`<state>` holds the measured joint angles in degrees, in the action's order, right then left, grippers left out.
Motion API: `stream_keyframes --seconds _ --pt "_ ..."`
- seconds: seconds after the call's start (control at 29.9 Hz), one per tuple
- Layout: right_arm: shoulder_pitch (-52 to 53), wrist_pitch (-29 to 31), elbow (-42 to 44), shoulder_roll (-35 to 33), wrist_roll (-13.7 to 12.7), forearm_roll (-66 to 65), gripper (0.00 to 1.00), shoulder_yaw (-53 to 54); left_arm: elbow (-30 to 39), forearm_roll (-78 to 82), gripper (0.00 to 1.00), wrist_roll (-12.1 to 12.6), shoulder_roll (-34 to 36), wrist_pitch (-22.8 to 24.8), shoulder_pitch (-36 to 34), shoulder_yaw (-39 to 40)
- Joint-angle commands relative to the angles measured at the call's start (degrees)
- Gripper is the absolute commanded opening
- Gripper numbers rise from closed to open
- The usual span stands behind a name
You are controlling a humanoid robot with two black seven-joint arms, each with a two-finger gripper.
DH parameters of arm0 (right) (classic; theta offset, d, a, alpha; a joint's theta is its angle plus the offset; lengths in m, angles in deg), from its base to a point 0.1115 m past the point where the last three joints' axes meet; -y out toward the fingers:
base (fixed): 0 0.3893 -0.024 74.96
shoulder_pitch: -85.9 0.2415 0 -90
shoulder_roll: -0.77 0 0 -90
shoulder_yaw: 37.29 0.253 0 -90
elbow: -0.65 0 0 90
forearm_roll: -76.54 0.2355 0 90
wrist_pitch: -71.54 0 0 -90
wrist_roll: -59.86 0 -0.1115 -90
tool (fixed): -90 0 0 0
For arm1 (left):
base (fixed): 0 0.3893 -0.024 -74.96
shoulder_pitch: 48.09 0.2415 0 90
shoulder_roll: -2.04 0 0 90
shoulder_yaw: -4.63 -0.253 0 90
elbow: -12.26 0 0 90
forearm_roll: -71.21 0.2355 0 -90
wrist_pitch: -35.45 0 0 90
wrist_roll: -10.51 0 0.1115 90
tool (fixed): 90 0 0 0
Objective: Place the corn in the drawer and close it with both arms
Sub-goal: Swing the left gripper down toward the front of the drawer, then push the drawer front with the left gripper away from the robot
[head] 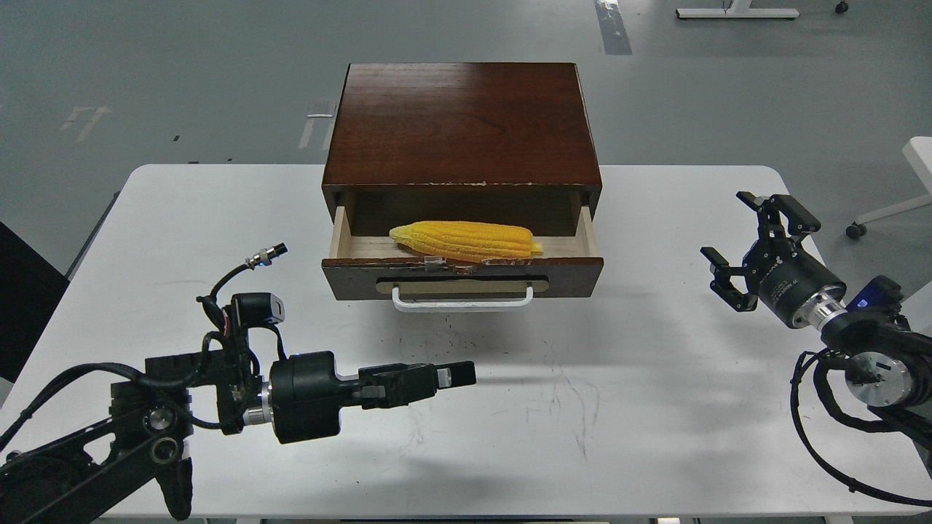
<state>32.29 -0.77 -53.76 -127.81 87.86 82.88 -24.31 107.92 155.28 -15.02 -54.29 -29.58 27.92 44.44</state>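
The yellow corn (466, 241) lies lengthwise inside the open drawer (575, 271), which is pulled a short way out of the dark wooden cabinet (462, 124). The drawer's white bar handle (462, 302) faces me. My left gripper (460, 375) hovers well above the table in front of the drawer, below and apart from the handle, pointing right. It is seen side-on and its fingers cannot be told apart. My right gripper (726, 225) is open and empty, right of the drawer and well apart from it.
The cabinet stands at the back middle of the white table (655, 407). A white chair base (885, 211) and a white desk foot (735, 12) stand on the grey floor beyond the table. Cables hang from both arms near the table's front corners.
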Motion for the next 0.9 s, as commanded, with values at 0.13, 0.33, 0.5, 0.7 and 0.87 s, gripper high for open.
stream_keyframes --seconds 0.13,0.33,0.5,0.7,0.87 --pt "-0.62 -0.03 0.0 0.0 0.0 -0.01 0.97 0.03 -5.04 -2.85 0.0 3.81 -3.7 -2.12 -0.16 -0.35" --pt "-0.62 -0.03 0.0 0.0 0.0 -0.01 0.97 0.03 -8.65 -5.75 0.0 6.1 -5.28 -5.11 -0.34 -0.35" --pt "-0.7 -0.03 0.0 0.0 0.0 -0.01 0.97 0.03 -9.0 -8.3 0.0 6.36 -5.28 -5.55 -0.34 0.09" --pt "-0.7 -0.03 0.0 0.09 0.0 -0.01 0.97 0.03 -9.79 -8.83 0.0 6.63 -5.28 -6.26 -0.69 0.36" --pt "-0.7 -0.03 0.0 0.0 0.0 -0.01 0.97 0.03 -10.14 -10.06 0.0 6.8 -5.28 -6.26 -1.04 0.53"
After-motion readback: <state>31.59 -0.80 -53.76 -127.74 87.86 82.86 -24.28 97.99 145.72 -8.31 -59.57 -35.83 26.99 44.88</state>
